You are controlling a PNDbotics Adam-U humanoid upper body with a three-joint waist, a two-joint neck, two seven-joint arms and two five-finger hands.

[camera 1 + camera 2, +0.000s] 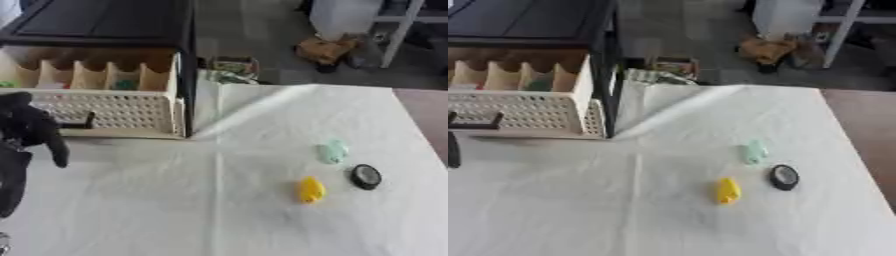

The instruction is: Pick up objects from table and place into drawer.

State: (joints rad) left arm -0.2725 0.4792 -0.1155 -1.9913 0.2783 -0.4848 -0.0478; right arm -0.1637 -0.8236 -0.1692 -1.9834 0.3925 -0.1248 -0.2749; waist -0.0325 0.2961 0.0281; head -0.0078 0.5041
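1. A table covered with a white creased cloth (pixel 219 200) fills the lower part of both views

2. At the far left of the table stands an open cream drawer with a perforated front panel (pixel 114 112) and a black handle (pixel 474 125); it is pulled out from a black cabinet (pixel 96 22)

3. Inside the drawer, wooden dividers (pixel 87 75) make narrow compartments; small green things lie in some of them, and I cannot tell what they are

4. Three objects lie on the right half of the cloth, well apart from the drawer: a small yellow oblong object (pixel 311 189), a pale mint-green soft-looking object (pixel 332 151) and a black round disc with a lighter centre (pixel 366 176)

5. The yellow object is nearest to the robot; the disc is just beside it on the right and the mint-green object is behind both; none of them touches another

6. No brand, label or writing can be read on any object, on the drawer or on the cabinet

7. The robot's black left hand (pixel 31 127) shows at the left edge of the left eye view, in front of the drawer front near the handle; its fingers are half bent and hold nothing

8. The right hand is in no view
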